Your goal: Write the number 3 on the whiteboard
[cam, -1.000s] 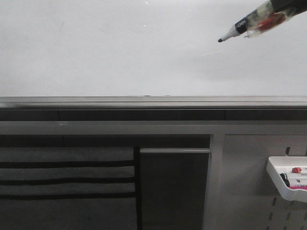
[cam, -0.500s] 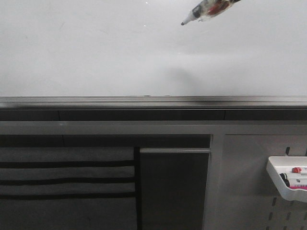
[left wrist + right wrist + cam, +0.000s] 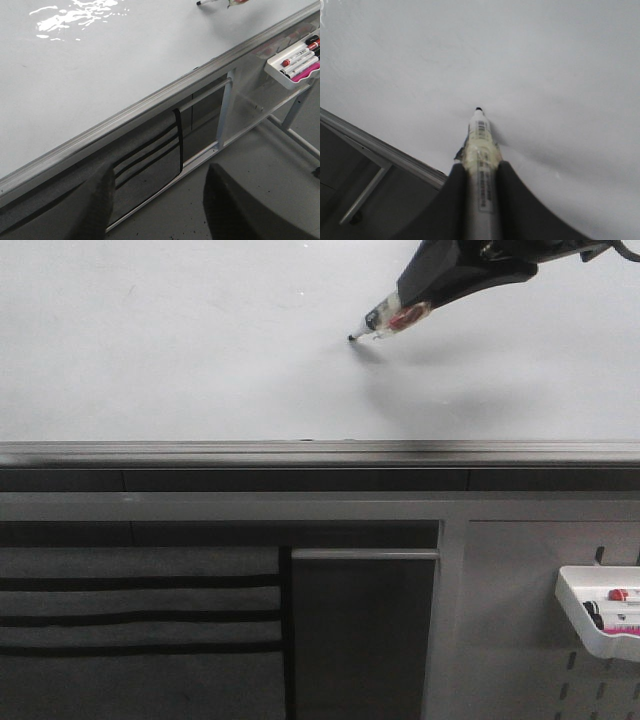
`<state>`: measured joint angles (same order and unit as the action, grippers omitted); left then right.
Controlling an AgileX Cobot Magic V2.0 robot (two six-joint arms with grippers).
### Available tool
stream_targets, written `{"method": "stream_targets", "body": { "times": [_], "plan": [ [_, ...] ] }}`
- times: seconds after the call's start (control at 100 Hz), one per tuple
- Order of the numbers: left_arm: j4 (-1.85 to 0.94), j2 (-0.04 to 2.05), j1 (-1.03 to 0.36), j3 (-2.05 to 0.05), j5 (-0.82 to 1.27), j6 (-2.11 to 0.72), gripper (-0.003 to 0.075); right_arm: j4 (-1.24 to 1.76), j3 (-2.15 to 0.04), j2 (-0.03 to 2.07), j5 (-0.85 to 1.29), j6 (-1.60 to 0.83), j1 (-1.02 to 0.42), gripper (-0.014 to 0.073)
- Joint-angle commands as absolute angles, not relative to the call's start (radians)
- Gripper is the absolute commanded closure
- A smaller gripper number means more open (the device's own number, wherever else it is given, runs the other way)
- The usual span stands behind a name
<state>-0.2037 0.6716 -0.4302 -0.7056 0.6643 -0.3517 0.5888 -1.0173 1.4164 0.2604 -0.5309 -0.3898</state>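
R black gripper (image 3: pixel 479 187) pinches clear-barrelled black-tip marker (image 3: pixel 385 320); tip at large glossy white whiteboard (image 3: pixel 200 340). L gripper (image 3: pixel 157 205) fingers spread, holding nothing.

A lab or workshop: whiteboard (image 3: pixel 200 350), grey perforated panel (image 3: pixel 530 670), marker tray (image 3: pixel 600 625).

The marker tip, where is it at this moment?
In the front view, the marker tip is at the whiteboard, upper middle, slightly right, above the grey ledge. The right pincer holds the marker.
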Motion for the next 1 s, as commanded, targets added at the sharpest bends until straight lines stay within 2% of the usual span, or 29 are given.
{"method": "stream_targets", "body": {
  "times": [0.0, 0.2, 0.45, 0.69, 0.8, 0.92, 0.99],
  "plan": [
    [-0.225, 0.669, -0.429, -0.732, 0.594, -0.340, 0.0350, 0.557, -1.052, 1.401, 0.157, -0.543, -0.378, 0.0642],
    [-0.225, 0.669, -0.429, -0.732, 0.594, -0.340, 0.0350, 0.538, -1.048, 1.388, 0.348, -0.543, -0.316, 0.0642],
    [-0.225, 0.669, -0.429, -0.732, 0.592, -0.340, 0.0350, 0.548, -1.046, 1.462, 0.228, -0.543, -0.361, 0.0642],
    [-0.225, 0.669, -0.429, -0.732, 0.592, -0.340, 0.0350, 0.558, -1.035, 1.418, 0.463, -0.543, -0.271, 0.0642],
    [-0.225, 0.669, -0.429, -0.732, 0.592, -0.340, 0.0350, 0.599, -1.022, 1.435, 0.408, -0.543, -0.322, 0.0642],
    [-0.225, 0.669, -0.429, -0.732, 0.592, -0.340, 0.0350, 0.641, -1.041, 1.475, 0.240, -0.543, -0.408, 0.0642],
    [-0.225, 0.669, -0.429, -0.732, 0.592, -0.340, 0.0350, 0.641, -1.080, 1.482, 0.242, -0.543, -0.440, 0.0642]
  ]
}}
